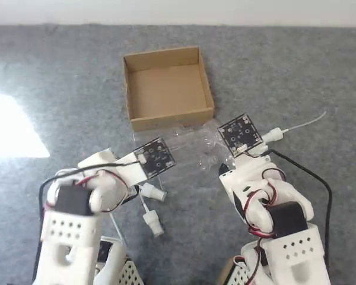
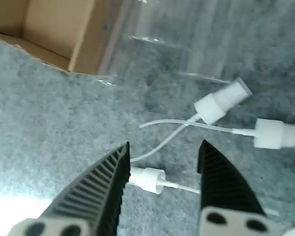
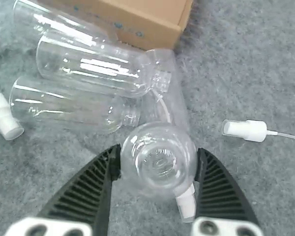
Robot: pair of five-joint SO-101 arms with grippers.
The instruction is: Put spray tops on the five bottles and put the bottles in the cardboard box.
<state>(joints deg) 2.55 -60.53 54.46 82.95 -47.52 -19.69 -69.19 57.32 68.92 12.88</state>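
Your right gripper (image 3: pixel 158 151) is closed around a clear bottle (image 3: pixel 157 167), its jaws seemingly pressing both sides. Your left gripper (image 2: pixel 164 145) hangs partly open above a spray top (image 2: pixel 147 176).

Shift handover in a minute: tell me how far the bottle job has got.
Done: nothing yet, the cardboard box holds no bottles. In hand: the right gripper has its jaws shut on one bottle, and the left gripper hangs with jaws open over a loose spray top. To do: the other bottles lie topless beside the box; capping and boxing all remain.
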